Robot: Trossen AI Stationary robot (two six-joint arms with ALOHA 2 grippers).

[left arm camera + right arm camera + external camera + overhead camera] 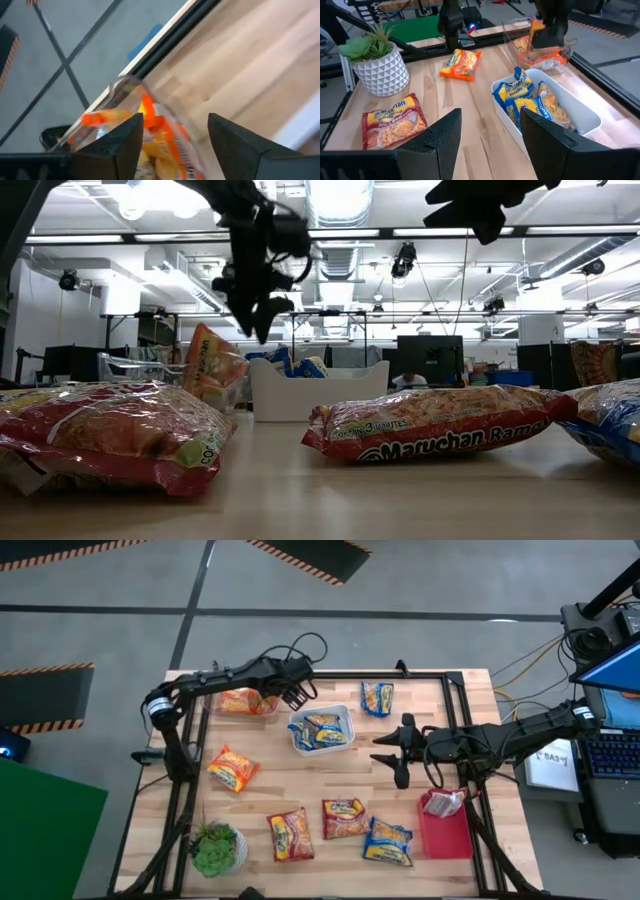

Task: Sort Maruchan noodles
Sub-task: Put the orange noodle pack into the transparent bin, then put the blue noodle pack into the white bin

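Pale wooden table (300, 795) with black-railed edges, left gripper (293, 692) spread empty beside clear plastic bin (245, 702) of orange packets at far edge, right gripper (392, 753) spread over bare centre.

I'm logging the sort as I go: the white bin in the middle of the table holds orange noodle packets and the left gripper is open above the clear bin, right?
Not quite. The white bin holds blue noodle packets, not orange ones; the right wrist view shows this best. The rest stands: the left gripper is open above the clear bin.
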